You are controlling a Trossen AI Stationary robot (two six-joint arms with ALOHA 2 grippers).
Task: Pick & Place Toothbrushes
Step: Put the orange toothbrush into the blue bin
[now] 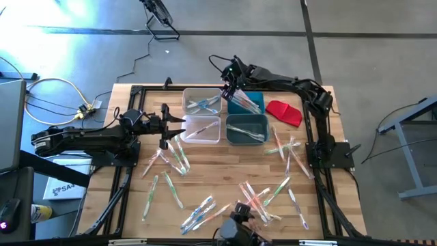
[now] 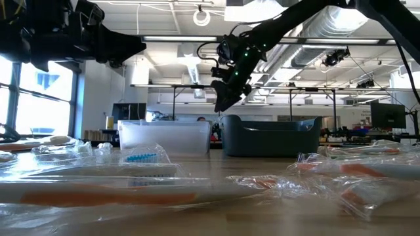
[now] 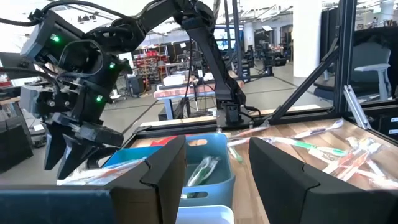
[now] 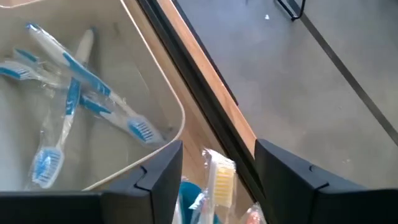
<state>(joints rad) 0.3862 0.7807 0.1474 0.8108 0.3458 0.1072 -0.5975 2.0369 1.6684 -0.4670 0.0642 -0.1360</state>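
Hovering over the bins point(image 1: 246, 102), right end effector point(image 4: 217, 163) open; wrist view shows blue toothbrushes point(image 4: 68, 93).

Two dark arms, all black hardware

Both arms are matte black w/ chunky jointed segments; the left arm point(image 1: 89, 139) looks boxy at the shoulder end, the right arm point(image 1: 293, 85) slimmer, w/ thin black cables looped along it. Small green LEDs glow on the right arm's wrist housing point(image 3: 74, 68) (several dots, seen from the left wrist cam). Left gripper point(image 3: 214, 168) fingers point(image 3: 163, 168) are flat, angular black plates w/ stepped edges; right gripper point(image 4: 217, 168) fingers point(image 4: 163, 171) match.
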